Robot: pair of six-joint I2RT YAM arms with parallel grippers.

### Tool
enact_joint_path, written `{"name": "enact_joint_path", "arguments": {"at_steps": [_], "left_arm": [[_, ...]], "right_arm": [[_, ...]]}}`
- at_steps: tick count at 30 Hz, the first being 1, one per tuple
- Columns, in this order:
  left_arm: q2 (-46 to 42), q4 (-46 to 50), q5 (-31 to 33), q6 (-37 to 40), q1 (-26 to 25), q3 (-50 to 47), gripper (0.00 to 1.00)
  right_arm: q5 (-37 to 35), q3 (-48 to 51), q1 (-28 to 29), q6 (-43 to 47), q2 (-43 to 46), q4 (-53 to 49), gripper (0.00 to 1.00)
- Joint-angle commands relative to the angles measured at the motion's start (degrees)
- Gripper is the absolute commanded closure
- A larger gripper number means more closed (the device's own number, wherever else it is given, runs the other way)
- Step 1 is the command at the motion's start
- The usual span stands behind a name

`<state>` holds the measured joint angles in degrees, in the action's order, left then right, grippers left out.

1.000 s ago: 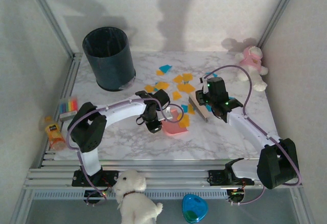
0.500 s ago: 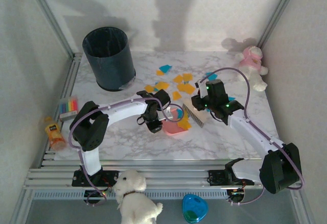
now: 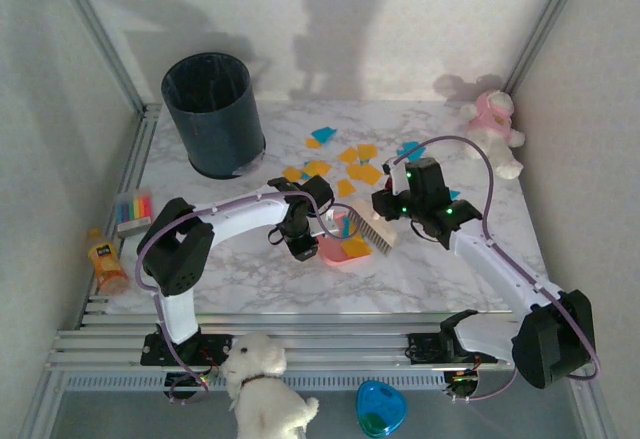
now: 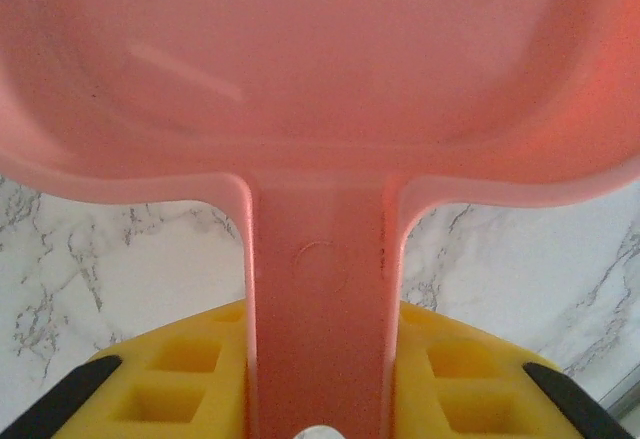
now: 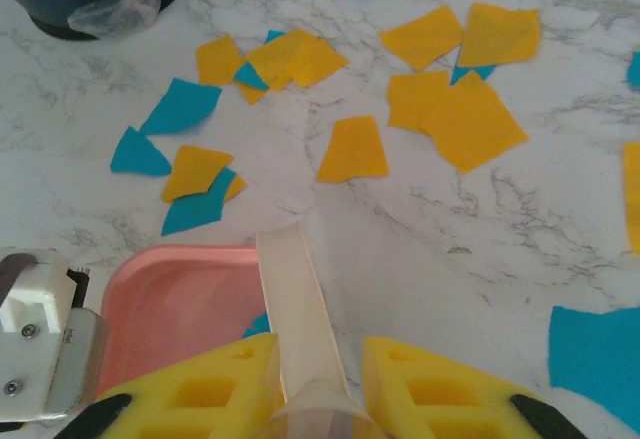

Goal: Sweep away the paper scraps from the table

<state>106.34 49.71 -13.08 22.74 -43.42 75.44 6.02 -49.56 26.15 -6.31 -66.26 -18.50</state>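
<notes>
The left claw point(image 4: 320, 389) is clamped on the handle of the pink dustpan point(image 3: 345, 249) and holds it flat on the table point(image 3: 220, 269) near the middle. The right claw point(image 5: 315, 394) is closed around the cream handle of a small brush point(image 3: 372, 231), whose bristle head sits at the dustpan's right lip. Inside the pan lie at least one orange scrap and a teal bit, so I judge that a first small share has been gathered.

Most of the paper scraps point(image 5: 455, 119) lie loose on the marble. A cluster of orange and teal pieces sits beyond the pan toward the far side, and a few lie off to its far left, nearer the dark bin point(image 3: 213, 114). A couple of teal ones are to the right of the brush.

By my reading the job is in its early part. Several more strokes toward the pan are needed, and the pan has not yet been emptied.
</notes>
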Motion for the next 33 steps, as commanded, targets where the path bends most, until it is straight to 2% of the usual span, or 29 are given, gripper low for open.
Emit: {"name": "enact_joint_path", "arguments": {"at_steps": [1, 6, 12, 17, 24, 33], "left_arm": [[0.3, 1.7, -0.9, 1.6, 0.1, 0.0, 1.00], [0.4, 1.7, -1.6, 2.4, -0.1, -0.1, 1.00], [0.3, 1.0, -2.8, 3.1, -0.2, -0.4, 1.00], [0.6, 0.4, -3.5, 3.2, -0.4, -0.3, 1.00], [1.3, -0.4, -4.0, 3.1, -0.7, -0.3, 1.00], [2.5, -0.8, -4.0, 2.6, -1.0, 0.5, 1.00]], "right_arm": [[-3.6, 0.9, 0.4, -3.9, 3.1, 3.4, 1.00], [-13.9, 1.2, 0.4, -12.1, 4.0, 1.2, 1.00], [-19.6, 3.1, 1.5, -16.1, 3.9, 0.6, 1.00], [-24.5, 3.2, 4.7, -17.4, 2.3, -1.1, 1.00], [-25.5, 3.8, 8.0, -19.7, 0.6, -0.8, 1.00], [-18.6, 4.5, 9.7, -20.4, -0.1, 3.1, 1.00]]}}
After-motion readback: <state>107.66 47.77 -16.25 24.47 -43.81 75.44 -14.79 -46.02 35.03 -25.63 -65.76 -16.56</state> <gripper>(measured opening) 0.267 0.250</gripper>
